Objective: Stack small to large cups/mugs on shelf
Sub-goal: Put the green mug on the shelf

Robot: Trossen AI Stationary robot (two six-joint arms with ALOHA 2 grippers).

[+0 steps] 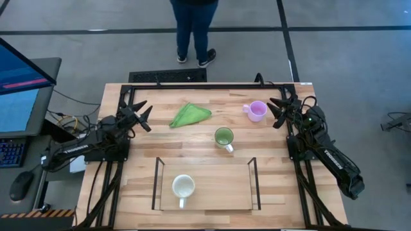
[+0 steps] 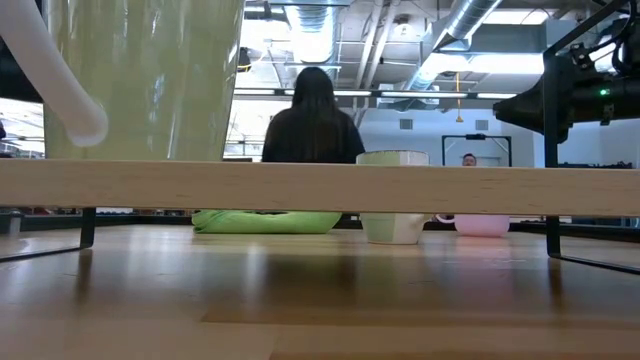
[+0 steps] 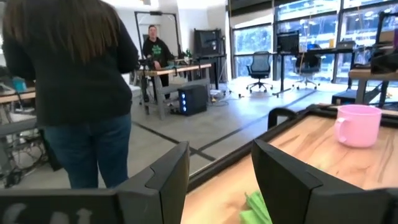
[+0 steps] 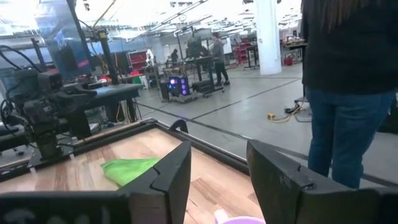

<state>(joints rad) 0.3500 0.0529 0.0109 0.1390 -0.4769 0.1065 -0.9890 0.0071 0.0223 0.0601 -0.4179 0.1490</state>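
A white mug (image 1: 183, 187) stands on the wooden shelf (image 1: 212, 202) near the table's front, toward the shelf's left end; it looms at the upper left of the low view (image 2: 140, 75). A green mug (image 1: 224, 136) stands on the table's middle, also in the low view (image 2: 393, 212). A light purple mug (image 1: 257, 110) stands at the far right, seen in the left wrist view (image 3: 358, 124). My left gripper (image 1: 145, 117) is open and empty at the far left. My right gripper (image 1: 277, 112) is open and empty just right of the purple mug.
A crumpled green cloth (image 1: 189, 115) lies at the far middle of the table. A person (image 1: 194, 29) stands beyond the far edge. A monitor (image 1: 22, 83) and keyboard stand left of the table.
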